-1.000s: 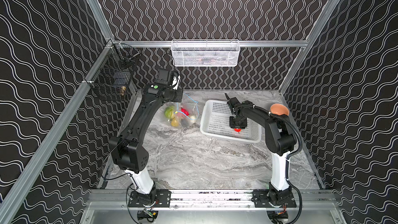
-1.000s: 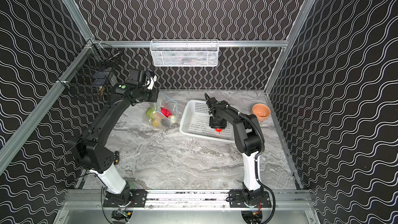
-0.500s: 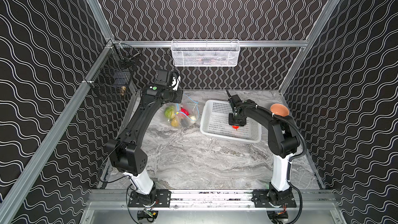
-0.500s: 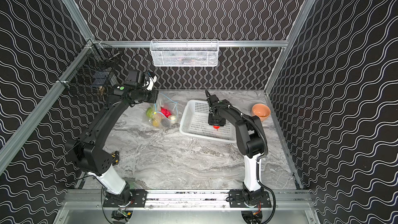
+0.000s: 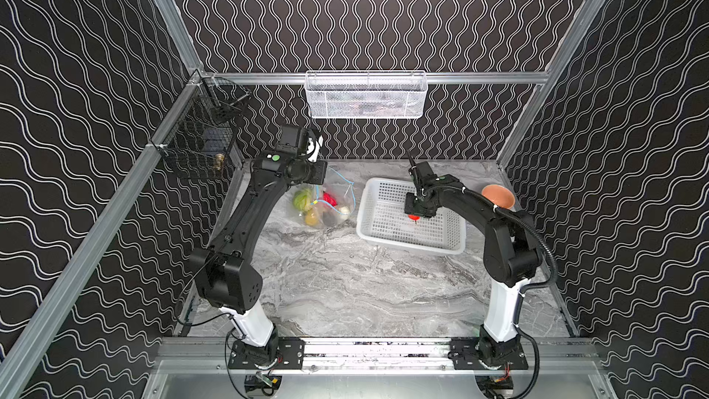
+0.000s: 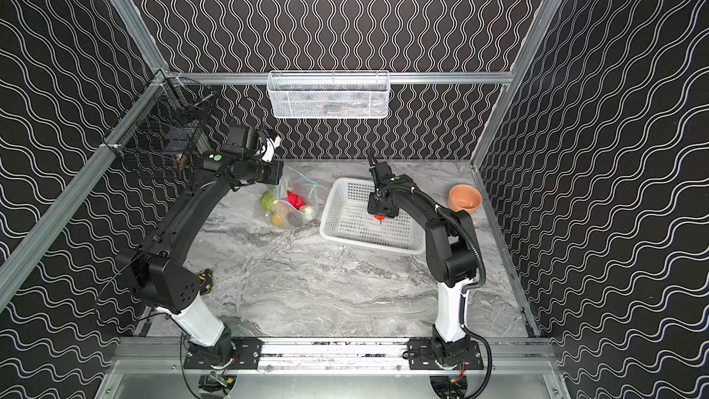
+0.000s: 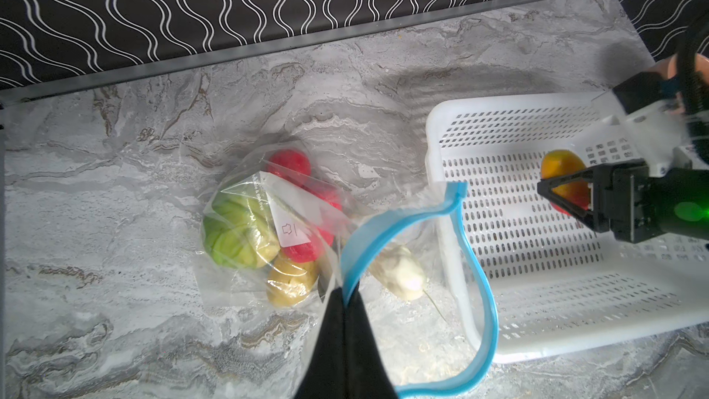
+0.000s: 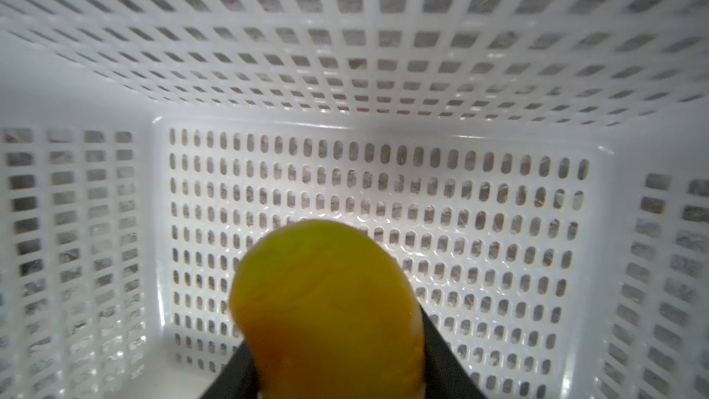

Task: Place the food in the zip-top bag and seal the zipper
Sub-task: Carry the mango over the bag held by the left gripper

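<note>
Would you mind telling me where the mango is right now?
The mango is held in the right gripper over the white basket floor, on the right in both top views; the zip-top bag lies left of the basket.

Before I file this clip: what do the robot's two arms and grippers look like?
The left arm and right arm are matte black, each with a white lowest link and a green dot near the wrist. A ribbed black hose runs along the right arm. The left gripper and right gripper have thin, tapered black fingers.
</note>
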